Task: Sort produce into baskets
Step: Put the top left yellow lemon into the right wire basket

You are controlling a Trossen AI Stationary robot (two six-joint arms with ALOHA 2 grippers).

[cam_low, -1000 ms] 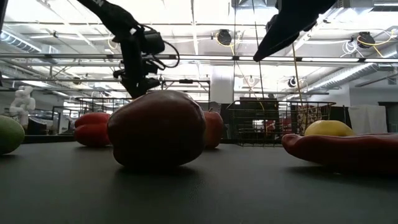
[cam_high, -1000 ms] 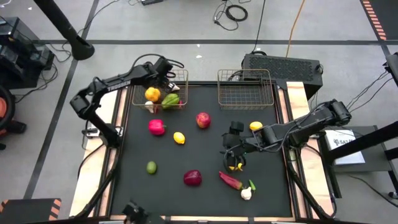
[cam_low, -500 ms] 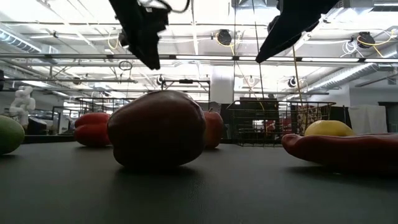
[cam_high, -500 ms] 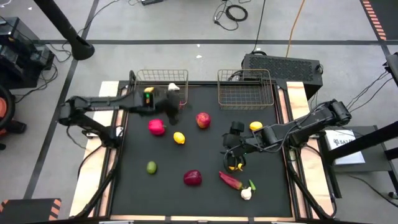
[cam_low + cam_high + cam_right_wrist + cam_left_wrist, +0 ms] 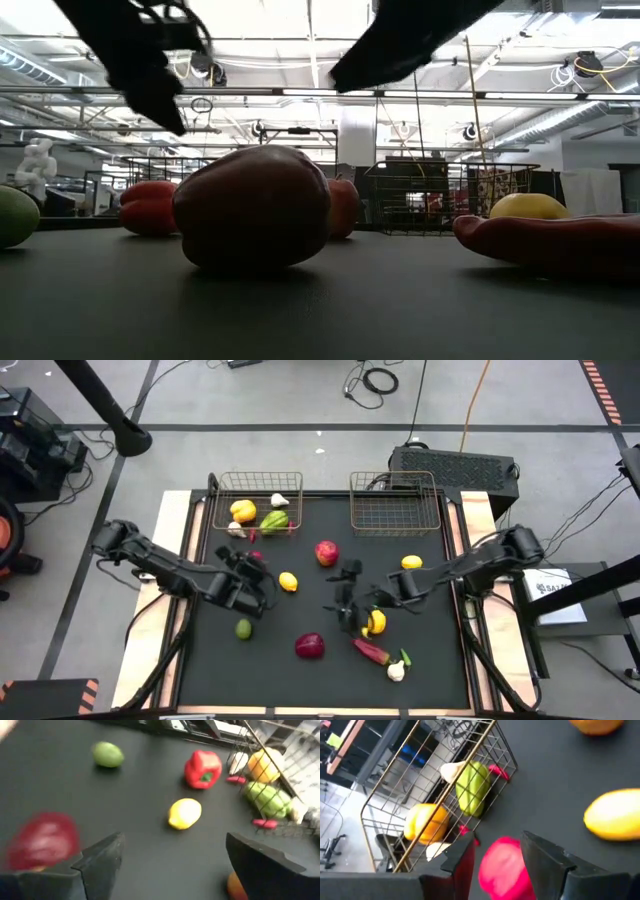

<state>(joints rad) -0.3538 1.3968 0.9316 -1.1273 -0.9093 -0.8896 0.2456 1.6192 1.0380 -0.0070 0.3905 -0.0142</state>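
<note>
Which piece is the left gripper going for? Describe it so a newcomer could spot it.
Start at the left basket, the one already holding produce. Just in front of it on the black mat, the left gripper hovers over a red pepper. It is bright pinkish red with a green stem, unlike the yellow lemon beside it.

From above, the left hand (image 5: 250,565) covers most of the red pepper (image 5: 256,557) at about nine o'clock on the counter (image 5: 430,660), so only a sliver of red shows there. In the left wrist view that pepper (image 5: 504,870) is cut off by the picture's edge, and an orange fruit (image 5: 596,725) is clipped too. The right hand (image 5: 345,600) hides part of a yellow item (image 5: 376,622) near the counter's centre; what it is cannot be told. In the right wrist view a dark red fruit (image 5: 44,840) is blurred and partly behind a finger. At counter level both arms are only dark smears overhead.
</note>
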